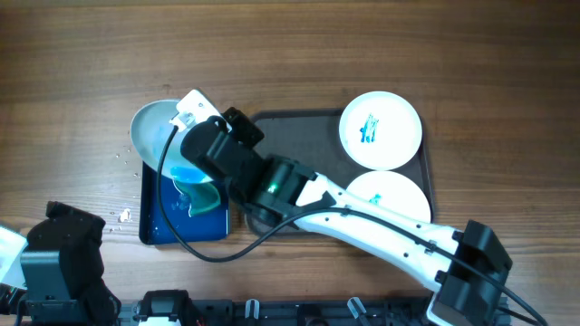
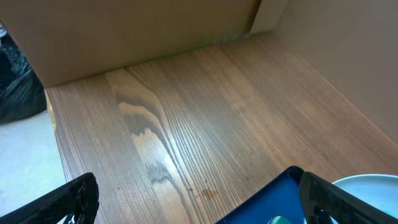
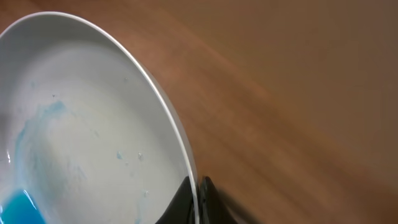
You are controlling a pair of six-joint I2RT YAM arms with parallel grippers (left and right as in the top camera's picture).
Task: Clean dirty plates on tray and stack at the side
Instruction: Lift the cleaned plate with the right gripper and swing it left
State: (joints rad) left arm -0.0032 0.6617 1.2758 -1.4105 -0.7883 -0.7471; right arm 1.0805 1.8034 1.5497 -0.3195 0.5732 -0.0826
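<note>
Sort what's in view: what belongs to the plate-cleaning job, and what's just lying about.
Job: right gripper, held plate, smeared plate, third plate, grey tray, blue tray.

Lying about: white scraps, table, open left gripper.

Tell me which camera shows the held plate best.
Right wrist: the plate fills the left half of the frame, blue smears clear, rim pinched by the right gripper. Overhead shows it partly hidden behind the arm; left wrist catches only a sliver of rim.
</note>
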